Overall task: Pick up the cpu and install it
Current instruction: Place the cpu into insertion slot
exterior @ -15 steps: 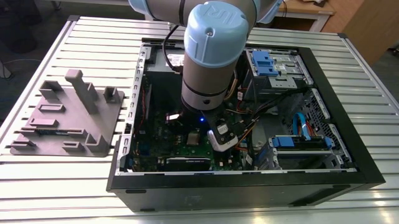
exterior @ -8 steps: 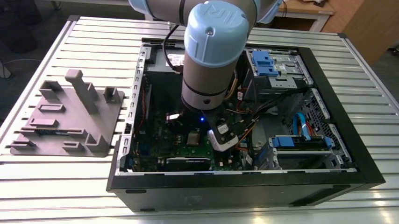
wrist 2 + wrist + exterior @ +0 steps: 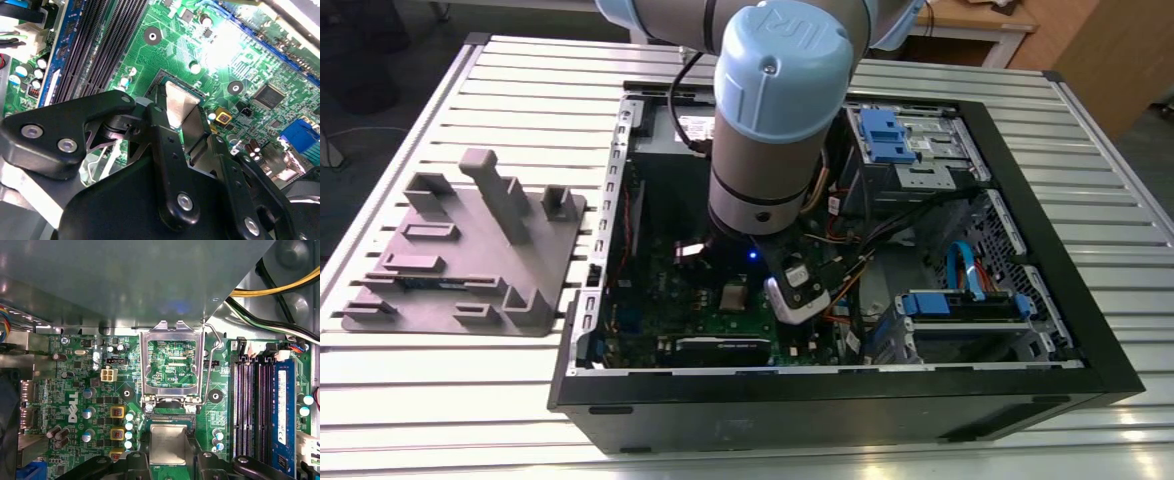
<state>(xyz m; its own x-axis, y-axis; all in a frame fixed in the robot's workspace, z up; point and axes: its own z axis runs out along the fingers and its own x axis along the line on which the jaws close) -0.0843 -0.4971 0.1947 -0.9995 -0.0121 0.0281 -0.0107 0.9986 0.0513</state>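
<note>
The cpu (image 3: 168,444), a small square chip with a pale silvery top, lies over the socket on the green motherboard (image 3: 75,390) in the first wrist view. My gripper (image 3: 168,456) straddles it, one black finger against each side, shut on it. Just beyond it the metal socket frame (image 3: 145,365) stands swung open with its lever beside it. In the second wrist view the cpu (image 3: 179,107) shows as a silvery patch between the black fingers (image 3: 162,130). In the exterior view the arm reaches down into the open computer case (image 3: 854,400), and the gripper (image 3: 785,305) hangs low over the board.
Black memory slots and a blue memory stick (image 3: 282,410) run beside the socket. Yellow and black cables (image 3: 280,290) cross one corner above the board. Blue-tabbed drive cages (image 3: 894,135) fill the case's right side in the exterior view. A grey fixture (image 3: 467,250) stands on the table at the exterior view's left.
</note>
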